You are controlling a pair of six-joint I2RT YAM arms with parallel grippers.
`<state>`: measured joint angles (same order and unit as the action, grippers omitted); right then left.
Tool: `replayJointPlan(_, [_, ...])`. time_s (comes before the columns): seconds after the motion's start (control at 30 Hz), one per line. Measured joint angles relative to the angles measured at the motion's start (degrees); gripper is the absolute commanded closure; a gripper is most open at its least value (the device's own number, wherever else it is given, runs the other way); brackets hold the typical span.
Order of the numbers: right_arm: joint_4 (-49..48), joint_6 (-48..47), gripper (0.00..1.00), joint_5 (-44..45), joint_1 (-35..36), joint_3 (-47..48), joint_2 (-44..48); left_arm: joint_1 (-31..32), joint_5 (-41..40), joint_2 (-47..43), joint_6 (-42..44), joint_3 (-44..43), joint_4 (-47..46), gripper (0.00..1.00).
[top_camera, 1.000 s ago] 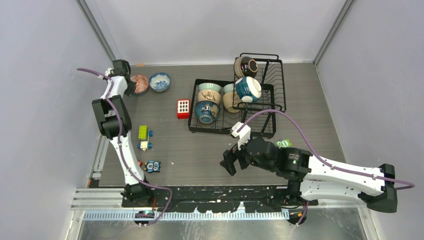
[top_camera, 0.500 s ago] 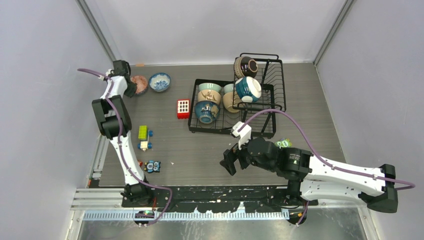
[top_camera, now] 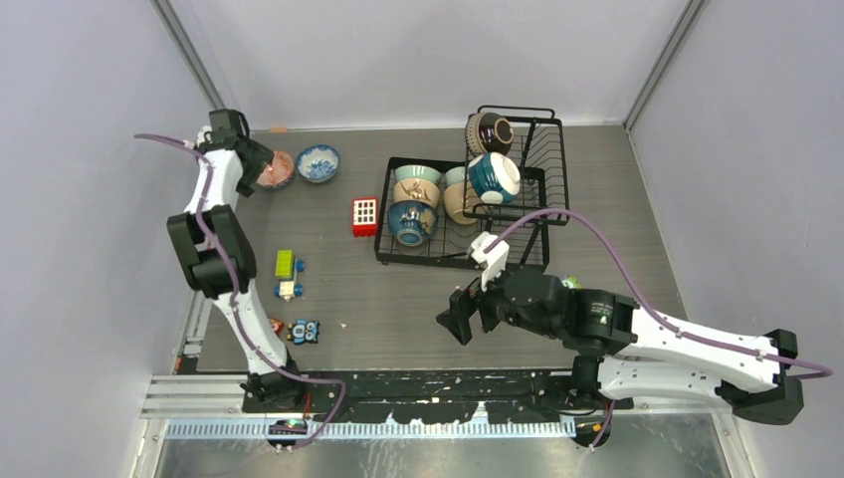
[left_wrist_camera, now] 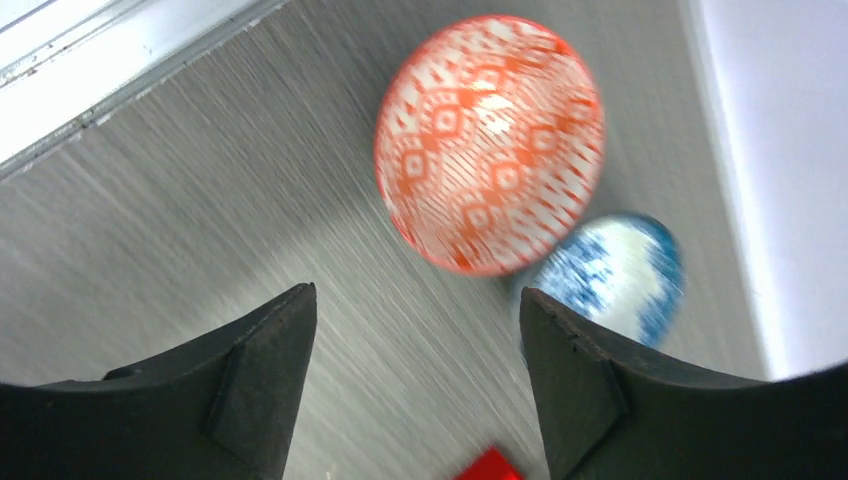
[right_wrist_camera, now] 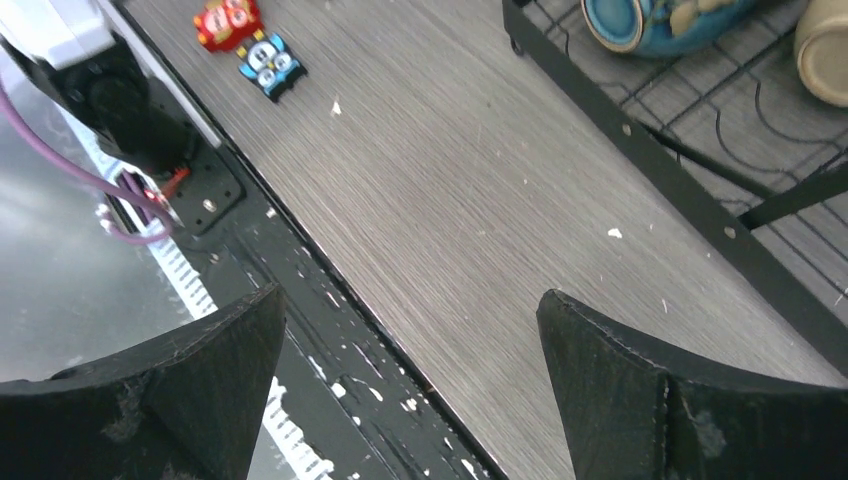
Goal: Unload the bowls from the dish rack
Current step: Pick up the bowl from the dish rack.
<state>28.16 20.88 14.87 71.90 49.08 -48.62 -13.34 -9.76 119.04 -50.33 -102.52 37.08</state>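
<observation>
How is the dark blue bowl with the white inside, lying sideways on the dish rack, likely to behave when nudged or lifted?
The dark blue bowl looks glazed and rigid, so it is probably slippery to grip and breakable if dropped. Lying on its round side on the dish rack wires, it may well roll when pushed.
</observation>
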Motion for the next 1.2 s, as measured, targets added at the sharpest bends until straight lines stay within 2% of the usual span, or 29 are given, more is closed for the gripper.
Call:
replayJointPlan(0.1, [0.83, -0.17, 0.0, 0.04, 0.0, 3.32, -0.09, 0.28, 1.95, -9.35, -0.59, 5.77, -1.31, 0.15])
replayJointPlan(0.23, [2.12, -0.66, 0.0, 1.2, 0.02, 9.46, -1.25, 2.49, 3.96, -26.12, -0.94, 17.05, -4.55, 0.12])
replayJointPlan(0.33, [2.93, -2.08, 0.0, 2.86, 0.02, 14.88, -1.66, 6.21, 5.62, -35.82, 0.28, 21.05, -5.99, 0.1])
replayJointPlan(0.43, [4.72, -3.85, 0.0, 5.46, 0.02, 20.68, -2.01, 10.88, 6.86, -40.59, 2.03, 23.69, -7.13, 0.1])
replayJointPlan(0.63, [12.13, -8.79, 0.0, 18.29, -0.79, 44.22, -11.56, 21.07, 10.19, -51.65, 6.78, 33.75, -8.48, 0.06])
replayJointPlan(0.8, [14.38, -10.21, 0.0, 23.5, -7.34, 52.65, -17.81, 23.82, 13.73, -58.73, 7.74, 40.39, -10.62, 0.03])
replayJointPlan(0.9, [14.73, -8.37, 0.0, 22.16, -15.85, 53.44, -20.81, 24.28, 16.55, -61.0, 7.45, 43.15, -11.78, 0.01])
replayJointPlan(0.97, [14.14, -5.11, 0.0, 19.34, -24.24, 51.23, -21.35, 24.98, 18.53, -61.46, 6.93, 44.17, -12.46, 0.0])
replayJointPlan(1.1, [10.93, 3.15, 0.01, 15.52, -37.18, 38.49, -16.68, 29.7, 21.03, -61.48, 5.4, 44.72, -14.82, 0.0])
replayJointPlan(1.2, [9.6, 8.24, 0.01, 13.6, -41.88, 28.98, -10.38, 35.36, 21.77, -61.33, 4.31, 44.44, -17.2, 0.0])
